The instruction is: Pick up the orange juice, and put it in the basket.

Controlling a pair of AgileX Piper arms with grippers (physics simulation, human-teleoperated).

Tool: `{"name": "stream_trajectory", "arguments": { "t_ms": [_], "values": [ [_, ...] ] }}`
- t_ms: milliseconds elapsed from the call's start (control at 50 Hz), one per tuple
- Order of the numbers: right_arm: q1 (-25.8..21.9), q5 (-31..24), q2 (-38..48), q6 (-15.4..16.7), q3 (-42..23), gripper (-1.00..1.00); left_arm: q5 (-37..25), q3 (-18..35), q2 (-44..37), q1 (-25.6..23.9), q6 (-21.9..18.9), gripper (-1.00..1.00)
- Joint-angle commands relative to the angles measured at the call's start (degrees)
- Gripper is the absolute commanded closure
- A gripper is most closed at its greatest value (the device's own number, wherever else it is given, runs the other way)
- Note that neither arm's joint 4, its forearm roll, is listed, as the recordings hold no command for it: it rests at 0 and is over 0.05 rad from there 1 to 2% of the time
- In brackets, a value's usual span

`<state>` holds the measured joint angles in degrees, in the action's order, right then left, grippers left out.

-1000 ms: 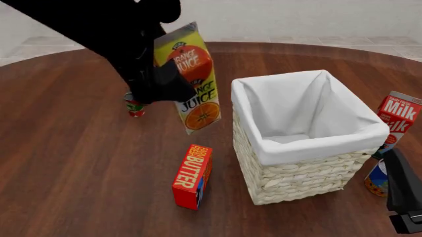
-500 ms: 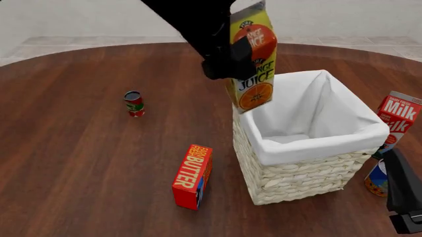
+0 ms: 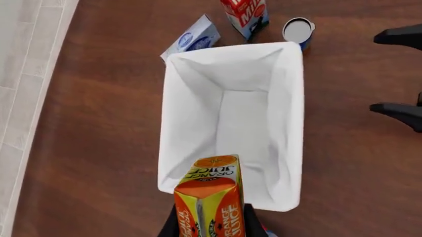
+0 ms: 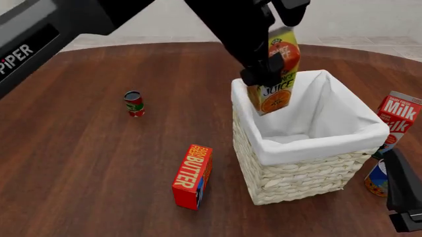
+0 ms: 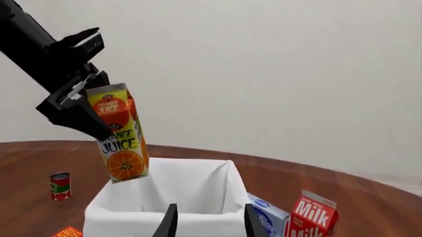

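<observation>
**Juice carton held over the basket mouth, ready for release**

The tabletop (image 4: 79, 163) is a dark wooden round on which everything stands. The basket (image 4: 300, 173) sits at about 3 o'clock from the tabletop's middle in the front view, its white cloth lining folded over the rim and its inside bare, so an open drop zone is offered. The left arm (image 4: 224, 24) is reached across from 10 o'clock so that its load is carried above that opening. The orange juice (image 4: 275, 74) is gripped by the left fingers (image 4: 264, 69) on its sides, hanging clear of the lining, nearly upright with a slight tilt, above the basket's 10 o'clock corner; the left wrist view places it just inside the near rim. It is judged that a small shift toward the centre would be called for before release, lest the rim be clipped.

The right fingers (image 5: 209, 219) are held apart and empty at 4 o'clock, parked out of the way. The Milk carton (image 4: 399, 116) stands at the basket's 3 o'clock, the BUTTER box (image 4: 192, 176) at its 8 o'clock, and a small can (image 4: 134, 103) at 9 o'clock.
</observation>
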<state>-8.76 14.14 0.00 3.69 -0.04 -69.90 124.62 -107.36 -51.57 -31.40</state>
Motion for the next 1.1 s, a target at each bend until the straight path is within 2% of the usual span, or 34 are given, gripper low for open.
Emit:
{"name": "stream_trajectory", "arguments": {
  "t_ms": [20,200,320,580,640,660,780,980,1100],
  "values": [
    [0.5,-0.8,0.0,-0.7,0.0,-1.0,0.0,5.3,-5.4,0.5,-0.2,1.0],
    [1.0,-1.5,0.0,-1.3,0.0,-1.0,0.0,6.7,-6.7,0.1,-0.1,1.0],
    [1.0,-2.0,0.0,-1.4,0.0,-1.0,0.0,10.2,-9.2,0.4,0.0,1.0],
    [1.1,-2.7,0.0,-1.8,0.0,-1.0,0.0,10.1,-11.1,0.3,-0.2,1.0],
    [1.1,-3.1,0.0,-1.9,0.0,-1.0,0.0,10.2,-11.3,-0.2,0.2,1.0],
    [0.9,-3.5,0.0,-1.9,0.0,-1.0,0.0,9.9,-11.2,-1.5,1.5,1.0],
    [0.8,-3.8,0.0,-2.2,0.0,-1.0,0.0,8.7,-11.9,-1.6,1.8,1.0],
    [1.1,-4.3,0.0,-2.3,0.0,-1.0,0.0,10.6,-14.5,-3.8,3.6,1.0],
    [1.2,-4.4,0.0,-2.5,0.0,-1.0,0.0,11.9,-15.9,-3.4,2.9,1.0]
  ]
}}
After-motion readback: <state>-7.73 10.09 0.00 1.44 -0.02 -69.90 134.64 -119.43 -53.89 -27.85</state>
